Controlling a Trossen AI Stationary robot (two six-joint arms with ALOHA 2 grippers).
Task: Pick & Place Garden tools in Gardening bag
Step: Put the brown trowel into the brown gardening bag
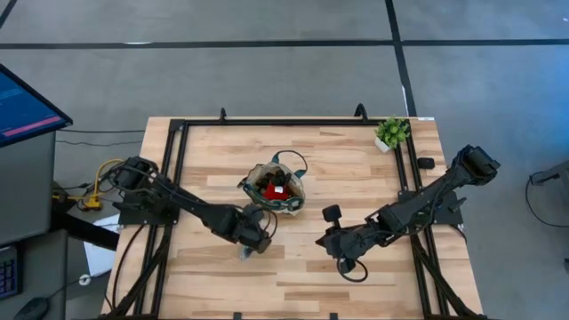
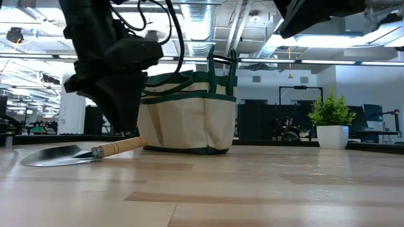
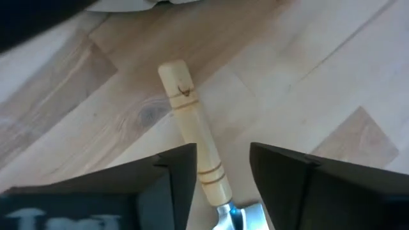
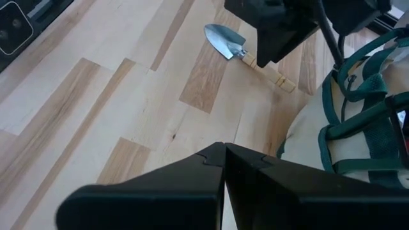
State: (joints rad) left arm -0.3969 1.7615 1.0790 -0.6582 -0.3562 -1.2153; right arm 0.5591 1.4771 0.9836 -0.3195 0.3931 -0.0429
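Low view shows the trowel [image 2: 76,153] lying flat on the table [image 2: 252,189], blade pointing away from the gardening bag [image 2: 187,113], handle end just beside the bag's base. Over it hangs the left gripper [image 3: 220,169], fingers parted and straddling the wooden handle down near the blade, not clamped on it. Right gripper [image 4: 223,160] waits off to the side, fingers pressed together on nothing.

Trouble I'd watch for: that straddle sits low on the handle, so if it closes there, the long handle could swing or the trowel could tip in the grip. Lifting towards the bag, the loop handles stand up right in the path and could snag. Other tools, something red among them, already fill the bag in the high view, so the trowel may ride up or topple out.
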